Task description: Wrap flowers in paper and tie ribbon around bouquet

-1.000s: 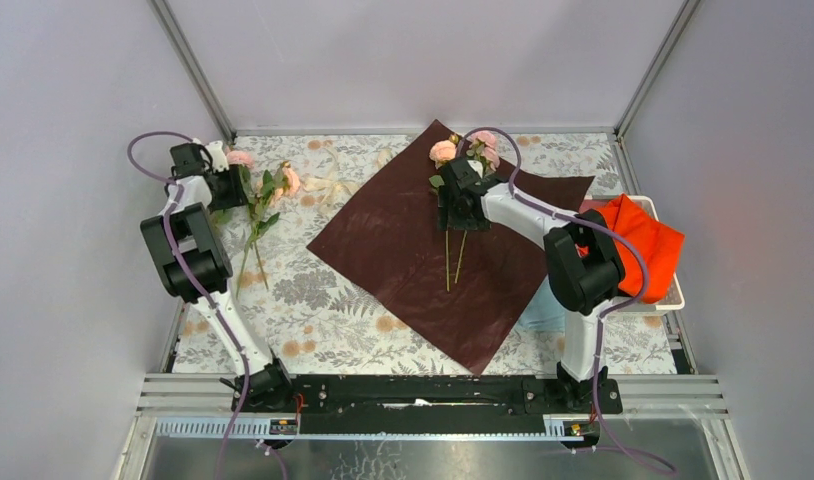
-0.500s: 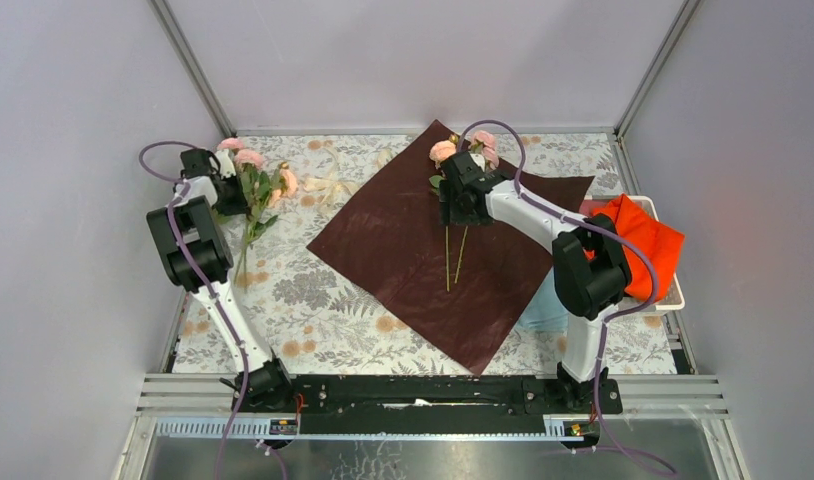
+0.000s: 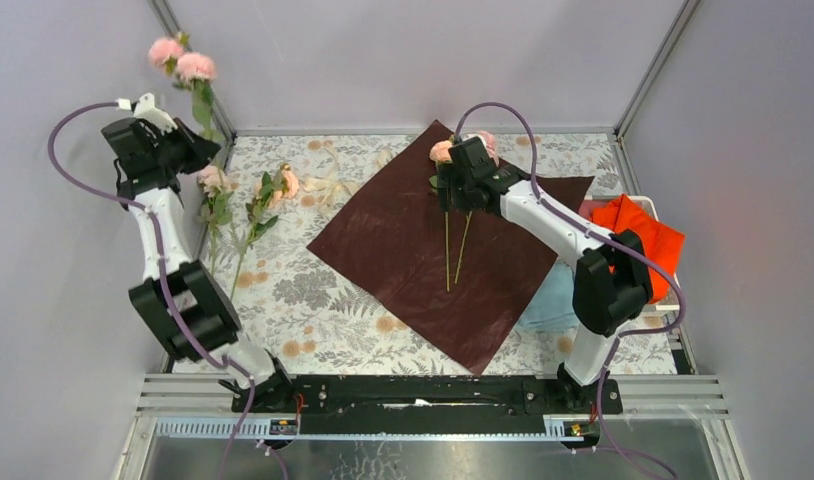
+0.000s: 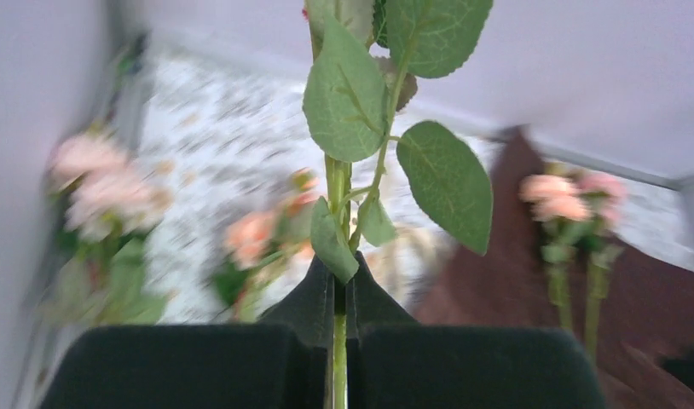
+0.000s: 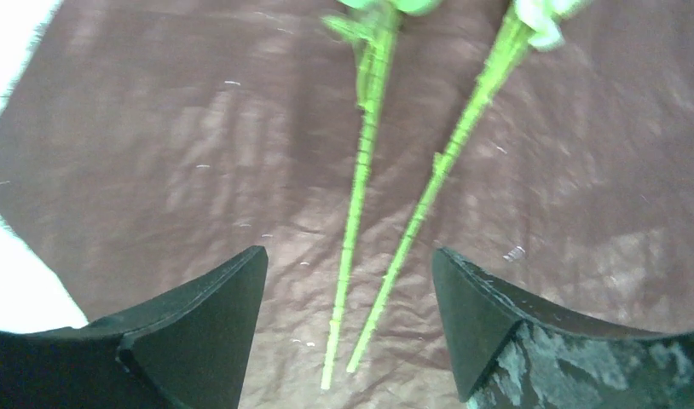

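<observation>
- Your left end effector point(image 4: 342, 274) is clamped tight on one flower stem point(image 3: 194, 68), held up in the air off the worktop's point(image 3: 323, 300) far-left corner. Its wrist view cuts the blooms off at the top, and everything behind the leaves is a blur.
- Your right end effector point(image 5: 348, 256) has its jaws apart, gripping nothing. It hovers over two flowers point(image 5: 361, 170) lying side by side on the dark crimson paper point(image 3: 383, 250).
- From above, that arm hides their leaves and upper stems, so only the pink heads peek out past it. The right wrist view crops the heads off too.
- More loose flowers point(image 3: 263, 195) lie on the worktop's left side, off the paper.
- The cream ribbon point(image 3: 328, 187) sits bunched up just beside the paper's left corner. It's small and hard to make out against the printed cloth.
</observation>
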